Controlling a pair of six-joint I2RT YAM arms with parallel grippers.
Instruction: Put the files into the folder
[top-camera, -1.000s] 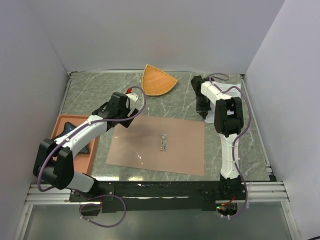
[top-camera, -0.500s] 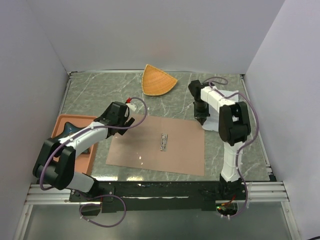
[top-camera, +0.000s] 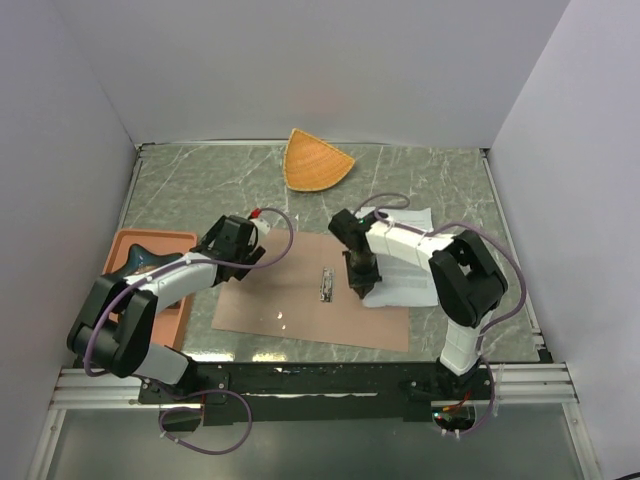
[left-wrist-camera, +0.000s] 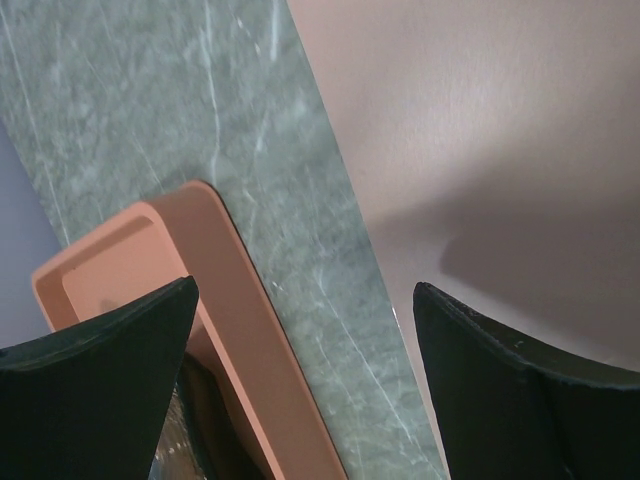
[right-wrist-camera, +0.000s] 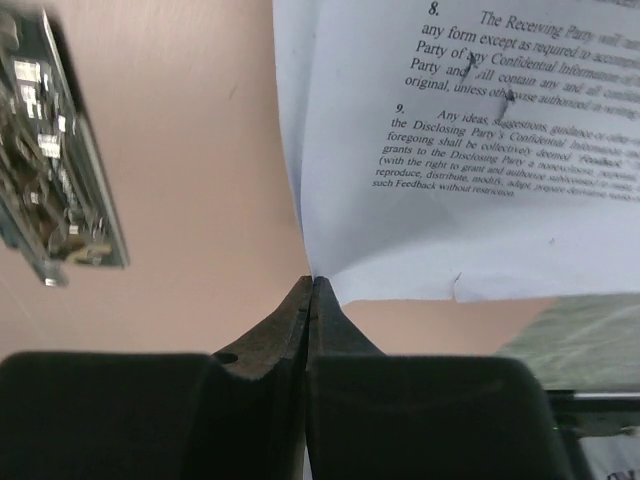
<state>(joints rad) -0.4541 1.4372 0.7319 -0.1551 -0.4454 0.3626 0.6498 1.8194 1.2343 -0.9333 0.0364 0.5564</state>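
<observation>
The reddish-brown folder lies open and flat mid-table, its metal clip at the centre. The files, white printed sheets, lie partly over the folder's right half and partly on the table. My right gripper is shut on the sheets' near-left corner, just right of the clip. In the right wrist view its jaws pinch the files over the folder, with the clip at the left. My left gripper is open and empty at the folder's left edge.
A salmon-orange tray with a dark blue object stands at the left; its rim shows between my left fingers. An orange fan-shaped dish sits at the back. White walls close in the table on three sides.
My right gripper has moved from the back right to the folder's middle, pulling the files with it onto the folder. My left gripper has drawn back a little toward the tray.
</observation>
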